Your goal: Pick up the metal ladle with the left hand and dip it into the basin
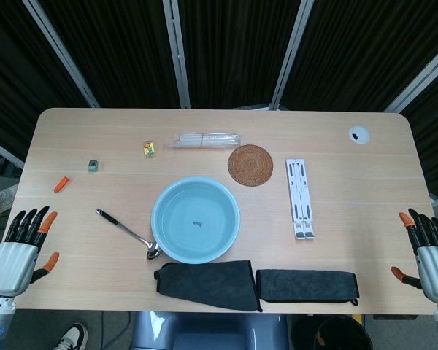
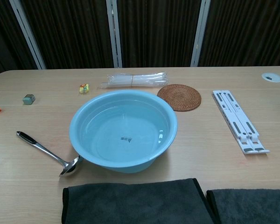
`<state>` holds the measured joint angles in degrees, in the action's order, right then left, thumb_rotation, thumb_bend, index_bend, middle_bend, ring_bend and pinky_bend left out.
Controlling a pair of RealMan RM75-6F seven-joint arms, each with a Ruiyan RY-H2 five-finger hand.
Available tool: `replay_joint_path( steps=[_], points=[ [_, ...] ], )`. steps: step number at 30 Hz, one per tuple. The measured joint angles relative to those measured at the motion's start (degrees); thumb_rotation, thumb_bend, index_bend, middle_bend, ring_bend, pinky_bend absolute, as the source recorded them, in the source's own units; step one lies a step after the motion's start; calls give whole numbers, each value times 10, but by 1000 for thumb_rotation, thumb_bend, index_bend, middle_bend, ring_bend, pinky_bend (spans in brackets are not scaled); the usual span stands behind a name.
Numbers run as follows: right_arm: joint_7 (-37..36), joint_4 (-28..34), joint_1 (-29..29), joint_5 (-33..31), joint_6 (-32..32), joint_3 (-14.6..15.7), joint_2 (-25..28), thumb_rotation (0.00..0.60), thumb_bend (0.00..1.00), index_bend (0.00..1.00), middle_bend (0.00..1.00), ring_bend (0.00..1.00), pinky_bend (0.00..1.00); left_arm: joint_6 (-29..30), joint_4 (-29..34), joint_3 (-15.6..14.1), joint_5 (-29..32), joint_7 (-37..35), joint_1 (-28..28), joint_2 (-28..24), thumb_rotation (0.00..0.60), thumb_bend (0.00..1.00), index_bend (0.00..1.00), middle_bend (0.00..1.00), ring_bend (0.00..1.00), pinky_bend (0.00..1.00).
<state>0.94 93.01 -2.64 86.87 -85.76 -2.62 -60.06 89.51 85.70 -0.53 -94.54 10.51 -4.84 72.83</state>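
Dark curtains hang behind my pale wooden table. My left hand and right hand hover empty, fingers spread, at its near corners. The metal ladle lies untouched, bowl touching the blue basin.

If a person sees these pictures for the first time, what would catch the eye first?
The light blue basin in the middle of the table stands out most. The metal ladle lies just to its left, its bowl against the basin's rim. Next come the left hand and the right hand, both open, at the table's two near corners and holding nothing.
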Motion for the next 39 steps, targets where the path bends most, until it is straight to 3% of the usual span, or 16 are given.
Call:
replay_joint_path(
  steps=[6,9,14,19,27,32,39],
  points=[
    [-7,0,1,-4,-1,-2,2,600,0,0,0,0,0,-13,-5,6,11,-1,-7,1,600,315,84,0,0,0],
    [-10,-1,2,-5,-2,-3,3,600,0,0,0,0,0,-25,-17,13,21,-6,-14,2,600,316,185,0,0,0],
    [-8,-3,1,-15,3,-6,2,600,0,0,0,0,0,-74,-28,27,58,3,-33,-3,600,428,408,0,0,0],
    [-1,-5,-3,-32,16,-11,1,600,0,0,0,0,0,-150,-31,37,93,12,-64,-10,600,442,479,0,0,0],
    [-2,-5,-6,-41,23,-14,3,600,0,0,0,0,0,-269,-75,61,161,15,-134,17,600,437,443,0,0,0],
    [-13,-8,-5,-48,23,-18,6,600,0,0,0,0,0,-285,-120,72,175,12,-156,54,600,399,404,0,0,0],
    [-33,-13,-1,-56,21,-23,14,600,0,0,0,0,0,-301,-195,68,159,-34,-182,109,600,271,360,0,0,0]
  ],
)
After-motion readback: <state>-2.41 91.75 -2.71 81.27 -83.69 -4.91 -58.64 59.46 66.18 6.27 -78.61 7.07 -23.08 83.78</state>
